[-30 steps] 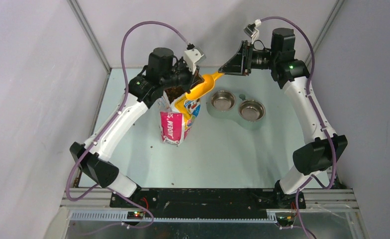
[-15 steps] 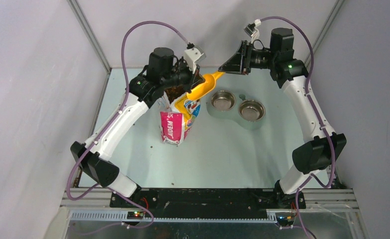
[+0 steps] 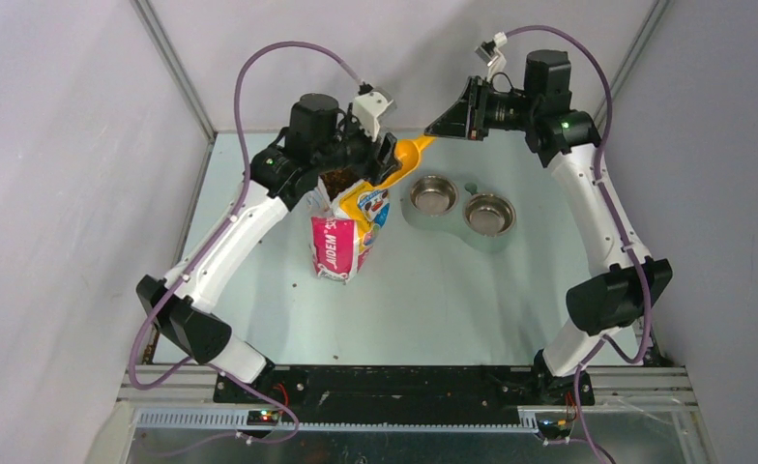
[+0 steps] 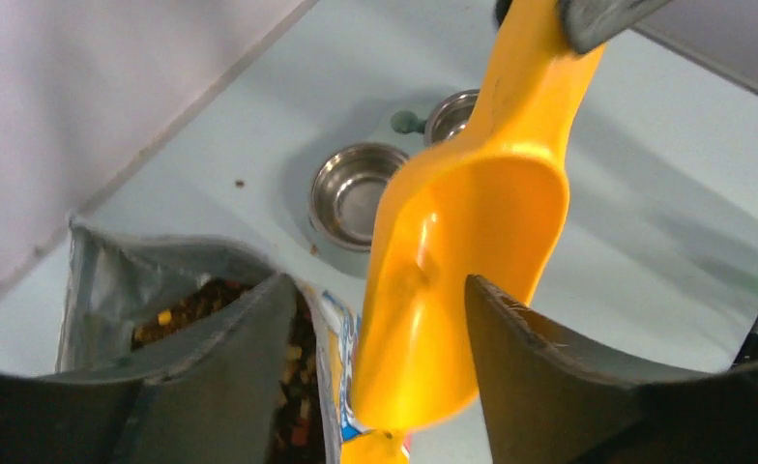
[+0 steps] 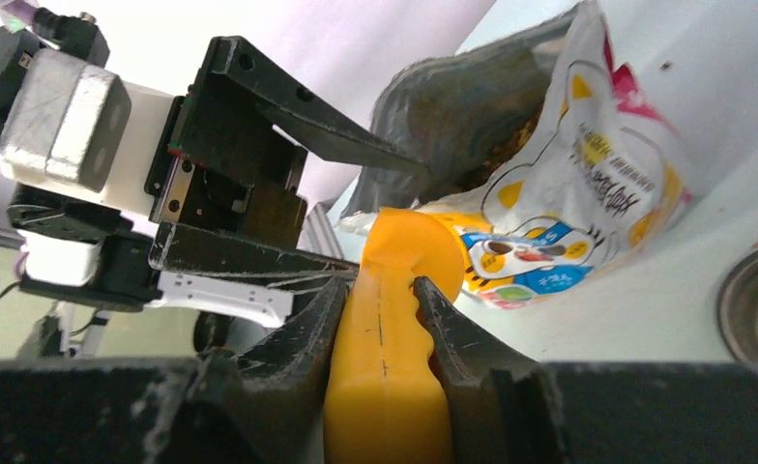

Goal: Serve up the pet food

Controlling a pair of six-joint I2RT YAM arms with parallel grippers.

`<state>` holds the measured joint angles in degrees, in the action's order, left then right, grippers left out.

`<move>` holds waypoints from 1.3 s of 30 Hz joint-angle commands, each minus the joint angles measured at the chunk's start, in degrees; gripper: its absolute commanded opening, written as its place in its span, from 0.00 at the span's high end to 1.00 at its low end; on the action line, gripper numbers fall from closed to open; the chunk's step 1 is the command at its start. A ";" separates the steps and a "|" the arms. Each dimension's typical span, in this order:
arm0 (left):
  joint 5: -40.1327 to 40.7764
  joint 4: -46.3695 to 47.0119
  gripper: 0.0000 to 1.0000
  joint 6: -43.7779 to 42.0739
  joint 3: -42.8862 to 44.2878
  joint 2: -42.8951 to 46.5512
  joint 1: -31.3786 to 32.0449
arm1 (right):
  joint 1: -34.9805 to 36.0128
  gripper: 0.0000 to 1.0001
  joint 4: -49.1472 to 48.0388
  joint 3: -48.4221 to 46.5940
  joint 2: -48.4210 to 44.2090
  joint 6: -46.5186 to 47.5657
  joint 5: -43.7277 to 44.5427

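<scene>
The right pincer (image 5: pixel 380 282) is clenching the yellow scoop (image 4: pixel 472 213) by its handle; the left pincer (image 4: pixel 377 280) is hanging released around its bowl; the kibble (image 4: pixel 201 302) is lying inside the open bag (image 3: pixel 341 242) toward the desk's (image 3: pixel 433 300) far-left corner.

Pet food (image 3: pixel 339 181): dark-brown kibble, few tan bits, loose mass inside open upright bag (image 3: pixel 340 244).

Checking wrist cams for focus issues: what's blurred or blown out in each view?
Left wrist: own jaws dark and blurred, scoop soft, bowl sharper. Right wrist: near jaws blurred, wall behind washed out, bag sharp. Top external: evenly lit, sharp.
</scene>
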<state>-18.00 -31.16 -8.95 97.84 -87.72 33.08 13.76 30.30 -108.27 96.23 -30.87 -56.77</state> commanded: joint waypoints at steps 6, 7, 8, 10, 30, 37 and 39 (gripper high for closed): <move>14.06 -2.45 0.25 14.22 2.05 7.35 -12.75 | 2.73 1.00 3.77 -18.71 6.59 10.00 8.27; 14.71 -2.47 0.25 14.44 1.33 7.55 -14.40 | 4.10 1.00 4.13 -21.63 7.43 11.55 9.23; 15.73 -2.66 0.25 14.56 0.96 7.80 -15.13 | 4.97 1.00 5.07 -22.99 9.03 12.47 11.51; 16.32 -3.32 0.25 15.18 -0.13 8.05 -16.89 | 7.69 1.00 7.15 -27.15 12.02 16.11 15.68; 16.82 1.25 0.24 14.41 -16.36 22.36 -24.33 | 23.03 1.00 15.81 -33.08 29.18 42.76 36.70; 12.02 2.04 0.24 16.81 -20.19 25.39 -26.69 | 24.35 1.00 15.36 -34.38 34.88 46.46 38.74; 11.30 2.27 0.25 17.20 -20.44 25.74 -27.10 | 24.49 1.00 16.51 -34.22 36.29 48.04 39.17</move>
<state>-4.03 -31.05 7.25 77.97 -62.76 7.27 37.91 45.54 -141.10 129.10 12.32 -20.99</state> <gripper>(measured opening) 0.756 0.309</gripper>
